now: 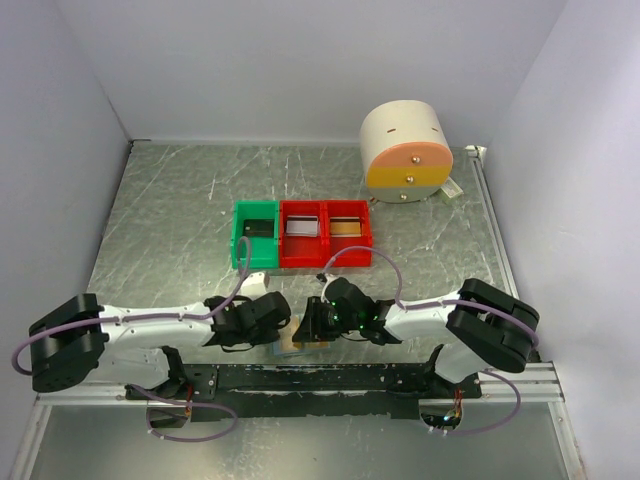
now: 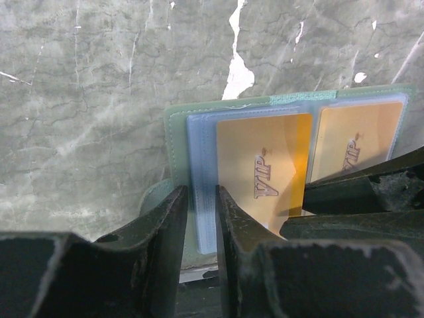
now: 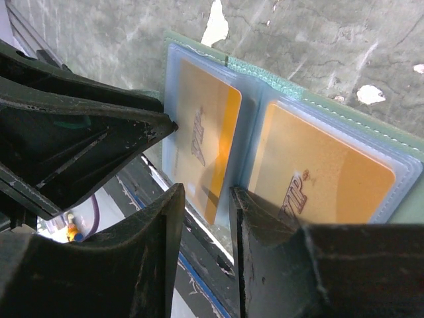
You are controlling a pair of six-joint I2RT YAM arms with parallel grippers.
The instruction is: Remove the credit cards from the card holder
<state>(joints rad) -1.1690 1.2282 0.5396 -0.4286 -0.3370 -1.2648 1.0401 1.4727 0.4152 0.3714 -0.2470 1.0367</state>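
Top external view: the card holder (image 1: 297, 346) lies at 6 o'clock on the grey desk (image 1: 180, 220), right at its near edge, with both arms meeting over it. Left wrist view shows the left hand (image 2: 202, 199) closing over the holder's left edge, the blue sleeve filling the gap between its fingers. Two orange cards (image 2: 265, 165) sit in side-by-side pockets, neither out yet. The right hand (image 3: 207, 199) straddles the yellow-striped right edge of the left card, jaws partly apart; whether it pinches the card I cannot tell. Done well, the left hand would anchor the sleeve while the right pinches only the card and draws it straight out. Open desk lies toward 12 o'clock, short of the red and green bins (image 1: 300, 232); the 6 o'clock edge leaves little room.
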